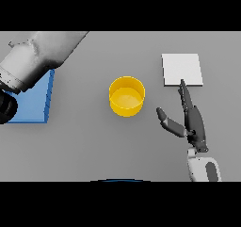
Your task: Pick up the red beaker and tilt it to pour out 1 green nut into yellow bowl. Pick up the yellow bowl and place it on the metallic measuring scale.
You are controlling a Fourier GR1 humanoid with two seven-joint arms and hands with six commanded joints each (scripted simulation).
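The yellow bowl (126,96) is seen standing upright near the middle of the grey table (94,141), open side up, and nothing can be made out inside it but its own yellow floor. It is touched by neither hand. Towards the table's far right, the metallic measuring scale (182,69) is seen as a pale square plate lying flat, well apart from the bowl.

The right hand (193,122) is held over the table between the near edge and the scale, to the right of the bowl. Its fingers (184,92) are stretched out straight towards the scale, the tips reaching just to the plate's near edge; whether the plate is actually touched cannot be told. The thumb (167,121) is spread out towards the bowl, so the hand is plainly apart and nothing is held in it.

At the table's left edge a blue tray (33,101) is laid flat, and it is partly covered by the left arm (37,56), which is brought in from the far left corner. Of the left hand (5,107) only a dark shape at the left edge is shown, and how its fingers are set cannot be told.
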